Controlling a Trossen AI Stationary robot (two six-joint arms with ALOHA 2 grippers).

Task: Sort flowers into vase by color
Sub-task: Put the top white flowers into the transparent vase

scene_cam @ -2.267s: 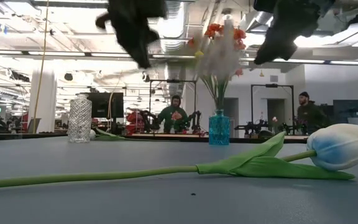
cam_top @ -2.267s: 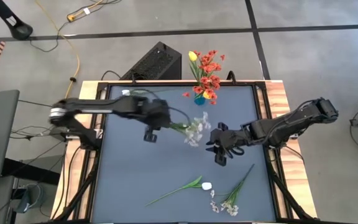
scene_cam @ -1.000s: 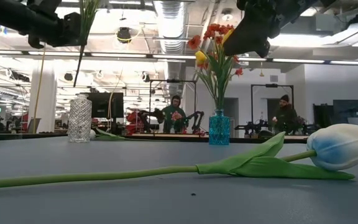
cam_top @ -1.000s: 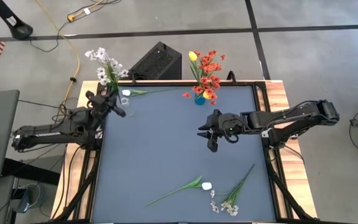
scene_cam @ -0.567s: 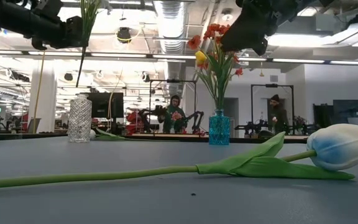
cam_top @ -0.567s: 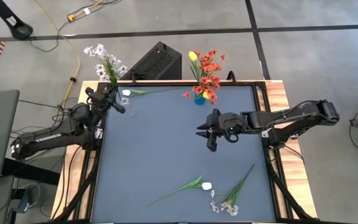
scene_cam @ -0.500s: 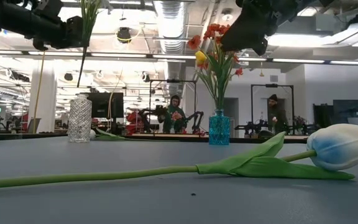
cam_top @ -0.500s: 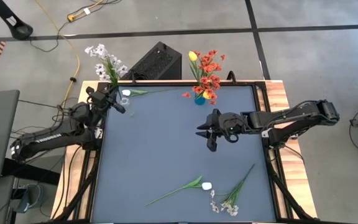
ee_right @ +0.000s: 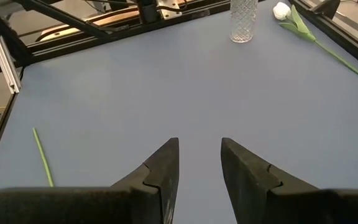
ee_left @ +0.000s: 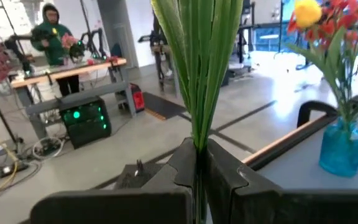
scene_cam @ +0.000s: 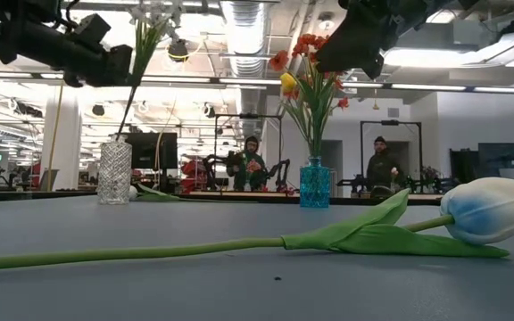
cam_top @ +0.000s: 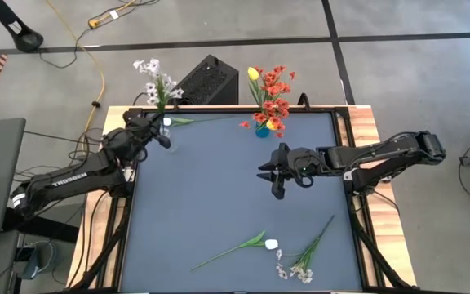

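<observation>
**Flowers: one sprig clamped above the clear vase**

Flowers are spread over the dark table (cam_top: 219, 196), and one sprig of whitish blossoms (cam_top: 155, 80) is in the left gripper (cam_top: 157, 131), whose fingers are pressed tight on its green stems (ee_left: 199, 81). The gripper hangs over the table's far left corner, above the clear glass vase (scene_cam: 114, 170). In the low view the sprig stands nearly upright, blossoms up, with its stem slanting down toward the vase mouth; whether the tip has entered it I cannot tell.

The right gripper (cam_top: 274, 174) hovers over the middle of the table with its fingers (ee_right: 160, 168) parted and nothing between them.

A blue vase (scene_cam: 314, 184) at the far edge holds red blossoms (cam_top: 276, 90) and a yellow bud (cam_top: 253, 73), stems upright. A white bud (cam_top: 166, 122) lies beside the clear vase, its stem running along the far edge toward the blue vase. Near the front edge lie a white tulip (cam_top: 270, 243), its stem pointing toward the front left corner, and another sprig of tiny blossoms (cam_top: 300, 265), its stem angled up to the right.

Two people (scene_cam: 250, 160) stand in the room beyond the table.
</observation>
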